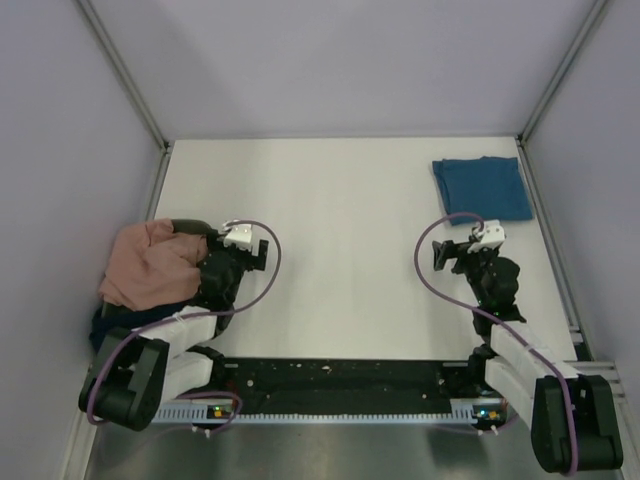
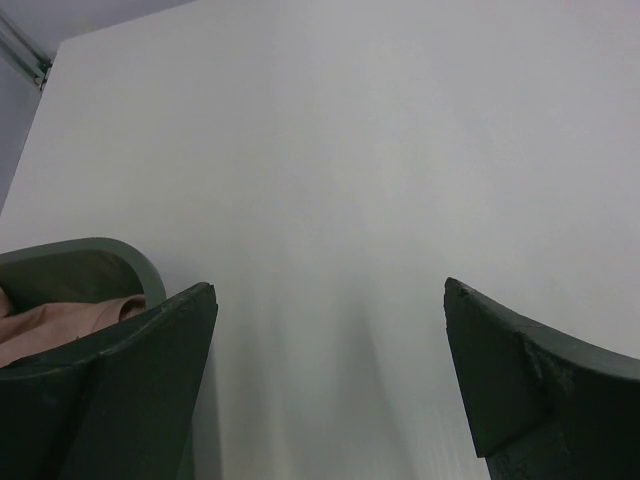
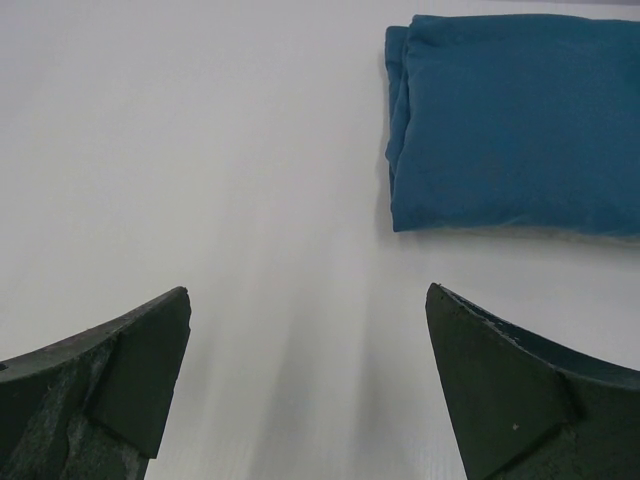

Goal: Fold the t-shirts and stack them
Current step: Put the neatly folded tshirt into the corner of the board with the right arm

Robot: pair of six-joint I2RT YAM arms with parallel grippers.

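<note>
A teal-blue t-shirt (image 1: 482, 188) lies folded in a flat rectangle at the back right of the white table (image 1: 340, 200); the right wrist view shows it (image 3: 510, 120) ahead and to the right. At the left edge a salmon-pink t-shirt (image 1: 150, 262) is heaped loosely over a dark navy one (image 1: 108, 325). My left gripper (image 1: 250, 250) rests just right of that heap, open and empty (image 2: 330, 300), with pink cloth (image 2: 60, 325) at its left. My right gripper (image 1: 458, 250) stands open and empty (image 3: 308, 300), short of the teal shirt.
Pale walls with metal corner posts (image 1: 125, 75) close in the table on three sides. A black rail (image 1: 340, 378) carrying both arm bases runs along the near edge. Purple cables (image 1: 432, 270) loop beside each arm.
</note>
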